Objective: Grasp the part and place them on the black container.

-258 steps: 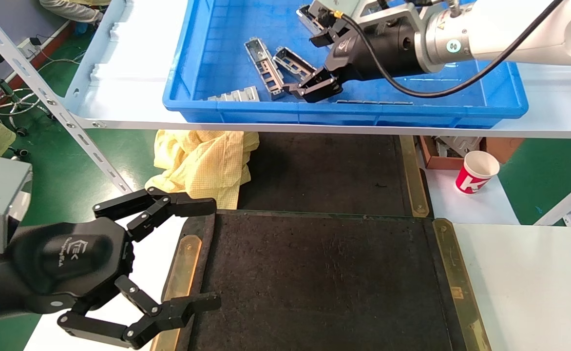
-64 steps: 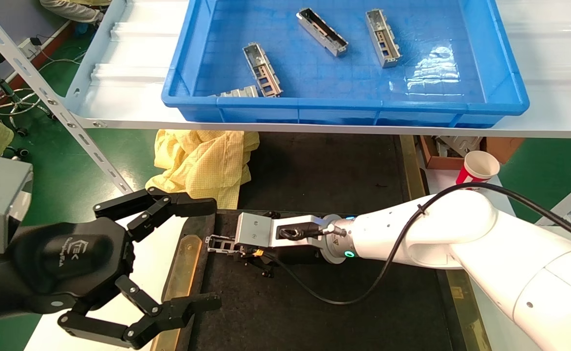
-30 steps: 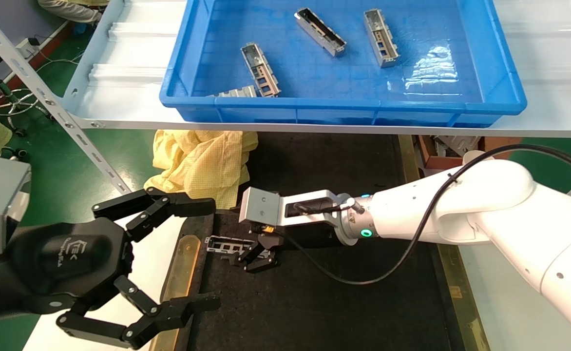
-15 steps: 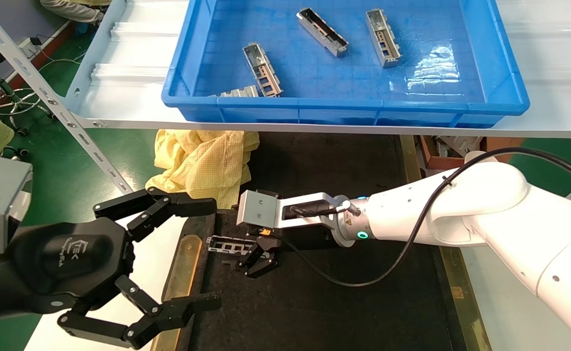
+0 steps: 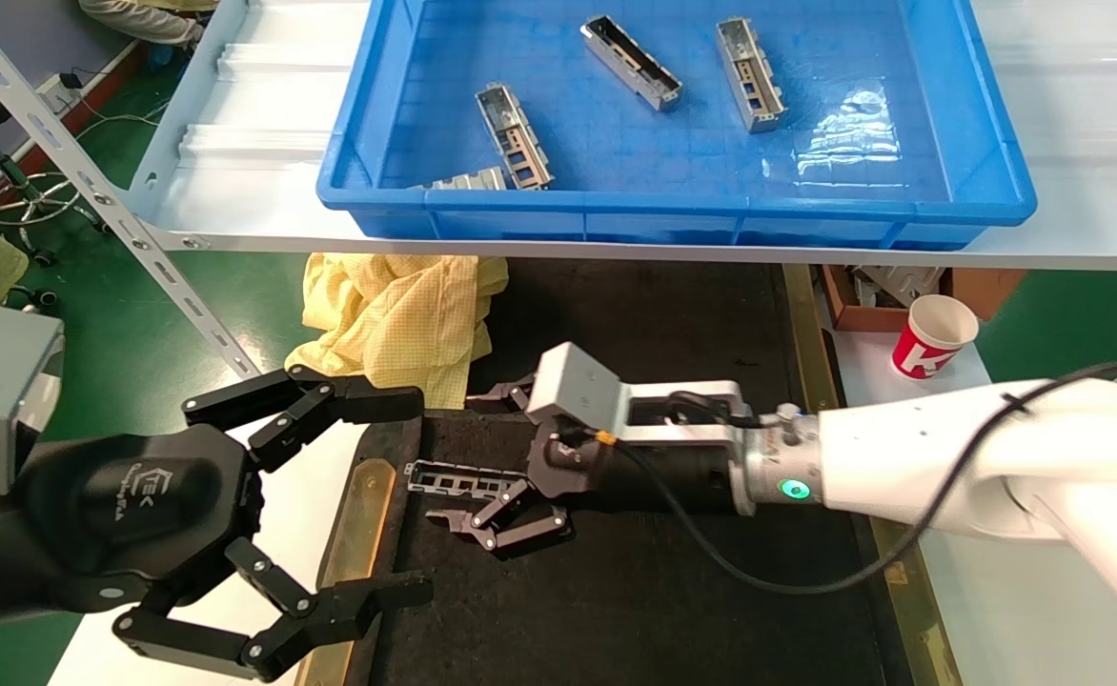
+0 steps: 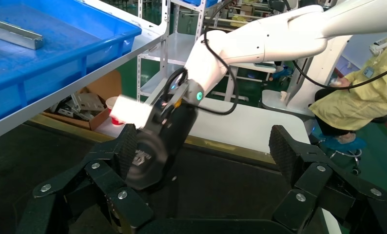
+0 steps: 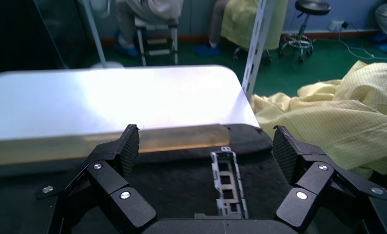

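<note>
One part [image 5: 452, 475], a slim silver-grey housing with cutouts, lies flat near the left end of the black container [image 5: 663, 600]. My right gripper [image 5: 473, 455] is open and empty, its jaws spread wide on either side of the part's near end without touching it. The right wrist view shows the part [image 7: 226, 179] lying between the spread fingers of the right gripper [image 7: 206, 148]. Several more parts [image 5: 515, 136] lie in the blue bin [image 5: 987, 205]. My left gripper [image 5: 416, 497] is open and empty over the tray's left brass strip [image 5: 354, 519]; it also shows in the left wrist view [image 6: 204, 151].
The blue bin stands on a white shelf [image 5: 234, 171] above the far side of the tray. A yellow cloth [image 5: 396, 314] lies by the tray's far left corner. A red-and-white paper cup [image 5: 933, 335] and a cardboard box [image 5: 863, 291] sit at the right. A white table [image 5: 1045, 534] adjoins the tray's right side.
My right gripper brought a part from the bin to the tray, opened its jaws wide and drew back to the right. The part stays on the tray. The left arm has not moved.
</note>
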{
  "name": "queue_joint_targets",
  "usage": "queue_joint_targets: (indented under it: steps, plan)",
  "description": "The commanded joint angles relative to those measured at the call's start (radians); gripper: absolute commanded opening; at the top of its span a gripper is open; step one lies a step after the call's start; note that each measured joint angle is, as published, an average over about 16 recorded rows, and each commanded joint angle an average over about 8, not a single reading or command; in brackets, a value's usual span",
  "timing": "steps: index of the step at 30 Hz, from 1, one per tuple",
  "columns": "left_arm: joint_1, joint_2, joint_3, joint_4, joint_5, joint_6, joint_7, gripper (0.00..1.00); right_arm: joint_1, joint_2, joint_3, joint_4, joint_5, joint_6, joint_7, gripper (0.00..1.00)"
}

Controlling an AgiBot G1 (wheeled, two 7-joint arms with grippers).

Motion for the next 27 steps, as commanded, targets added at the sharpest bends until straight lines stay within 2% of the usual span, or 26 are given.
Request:
queue_joint_targets:
  steps: [1,27]
  plan:
    - [0.0,0.0,0.0,0.0,0.0,0.0,0.0,1.0,-0.02,0.024,0.038,0.025,-0.001,-0.018,0.018,1.0]
    - [0.0,0.0,0.0,0.0,0.0,0.0,0.0,1.0,-0.278,0.338,0.535,0.357,-0.016,-0.255,0.248,1.0]
